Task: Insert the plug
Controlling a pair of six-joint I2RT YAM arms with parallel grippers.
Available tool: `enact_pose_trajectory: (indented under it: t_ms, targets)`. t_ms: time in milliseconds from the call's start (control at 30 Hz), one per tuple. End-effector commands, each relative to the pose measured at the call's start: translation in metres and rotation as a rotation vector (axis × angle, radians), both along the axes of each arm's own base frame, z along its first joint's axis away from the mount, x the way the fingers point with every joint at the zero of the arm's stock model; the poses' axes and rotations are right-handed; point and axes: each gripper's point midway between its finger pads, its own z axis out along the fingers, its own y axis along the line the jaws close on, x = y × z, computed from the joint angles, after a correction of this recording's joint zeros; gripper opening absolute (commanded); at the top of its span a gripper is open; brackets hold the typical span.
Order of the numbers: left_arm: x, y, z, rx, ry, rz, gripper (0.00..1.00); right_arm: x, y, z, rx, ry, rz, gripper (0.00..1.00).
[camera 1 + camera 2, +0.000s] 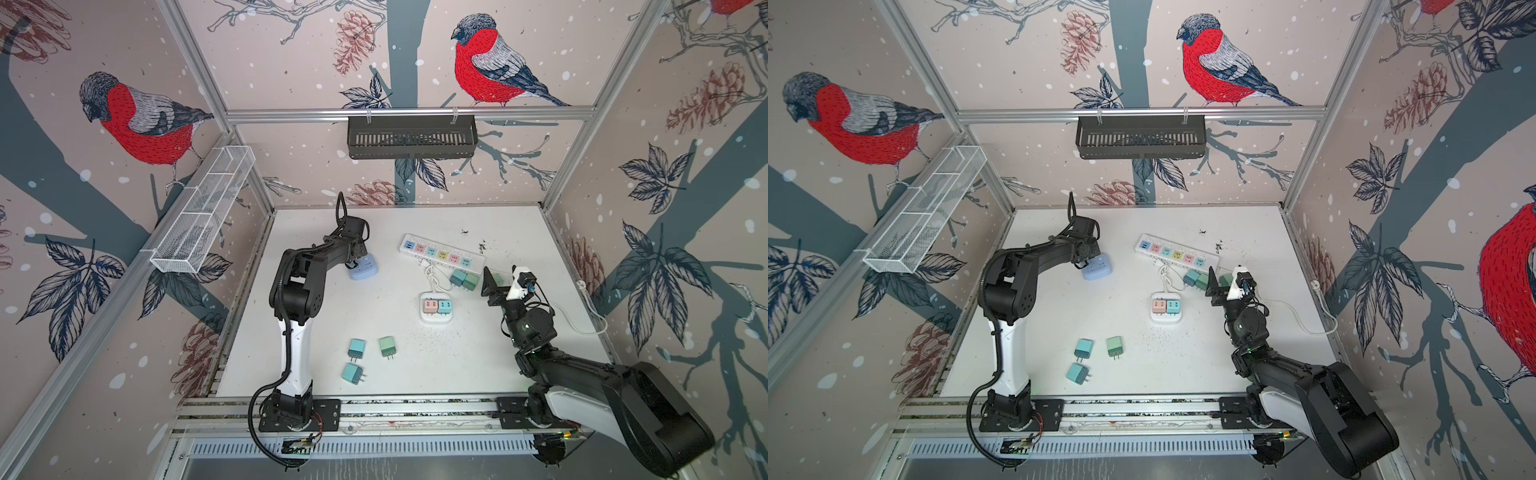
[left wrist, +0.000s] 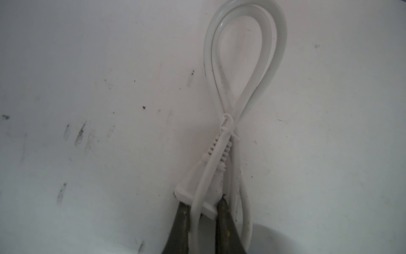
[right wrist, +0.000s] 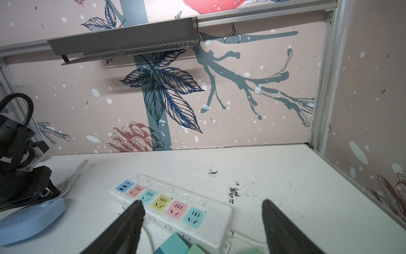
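Note:
In the left wrist view a white two-pin plug (image 2: 204, 182) lies on the white table with its tied cable loop (image 2: 243, 55). My left gripper (image 2: 202, 203) is shut on the plug's flat head, one dark finger (image 2: 182, 217) on each side. In both top views that gripper sits low behind a light blue power cube (image 1: 363, 268) (image 1: 1097, 267), hidden under its wrist. The white power strip (image 1: 441, 251) (image 3: 171, 204) has coloured sockets. My right gripper (image 3: 202, 206) (image 1: 492, 282) stands open and empty, raised just in front of the strip.
Two teal-green adapters (image 1: 464, 279) lie beside the strip. A small white socket block (image 1: 435, 320) carries a pink and a teal adapter. Three loose adapters (image 1: 356, 348) lie near the front. The strip's cord (image 1: 582, 328) runs right. A black basket (image 1: 411, 137) hangs on the back wall.

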Motion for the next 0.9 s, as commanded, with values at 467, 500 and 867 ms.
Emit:
enact_pose_trajectory:
  t_ms: [467,500,867]
  targets:
    - [-0.077,-0.032,0.019,-0.020,-0.028,0.031,0.00,0.007,0.002,0.004,-0.003,-0.006,-0.010,0.84]
    - [-0.082,-0.034,0.022,-0.023,-0.036,0.026,0.00,0.007,0.003,0.005,-0.004,-0.007,-0.005,0.83]
    - [-0.138,-0.047,0.029,-0.103,-0.084,-0.010,0.01,0.018,0.002,0.000,-0.011,0.051,-0.042,0.84]
